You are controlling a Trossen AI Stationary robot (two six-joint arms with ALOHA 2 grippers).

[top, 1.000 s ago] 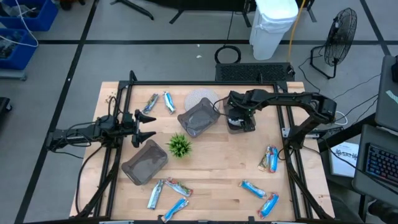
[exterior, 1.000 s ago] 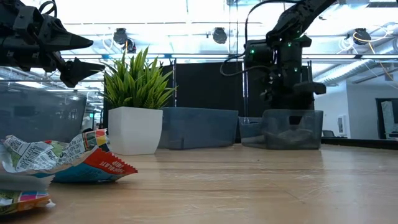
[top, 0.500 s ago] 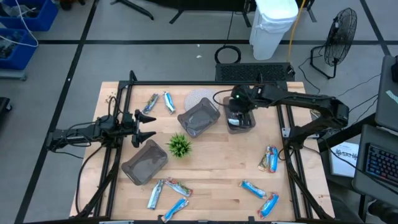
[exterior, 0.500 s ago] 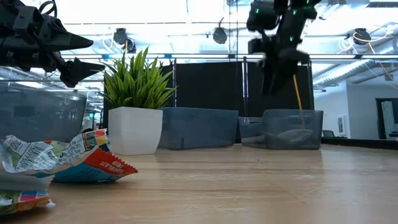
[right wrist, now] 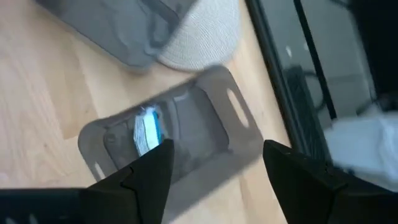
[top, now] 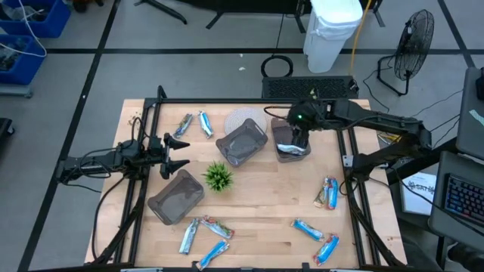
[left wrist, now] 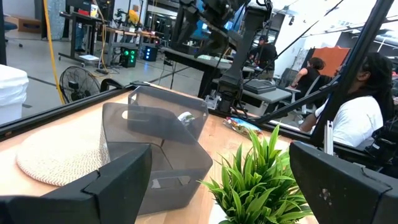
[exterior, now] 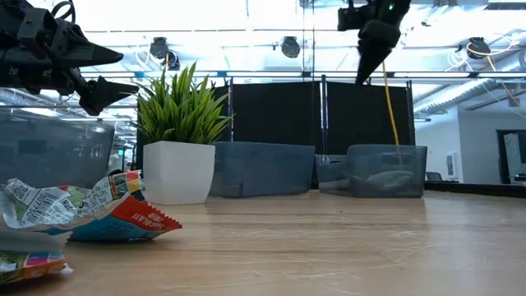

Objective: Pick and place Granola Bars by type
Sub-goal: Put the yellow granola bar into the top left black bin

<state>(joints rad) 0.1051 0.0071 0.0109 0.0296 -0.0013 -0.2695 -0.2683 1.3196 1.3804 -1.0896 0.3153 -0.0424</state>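
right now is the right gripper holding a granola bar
No: in the right wrist view the right gripper is open with nothing between its fingers, and a blue granola bar lies in the grey tray below it.

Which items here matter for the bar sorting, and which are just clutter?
Job:
granola bars
bar already in the tray
grey trays
right tool, open above that tray
left tool, open, waiting

Clutter:
plant
round woven mat

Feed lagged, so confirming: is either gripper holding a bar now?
No. The right gripper hangs open above the grey tray with a blue foil bar; the left gripper is open too.
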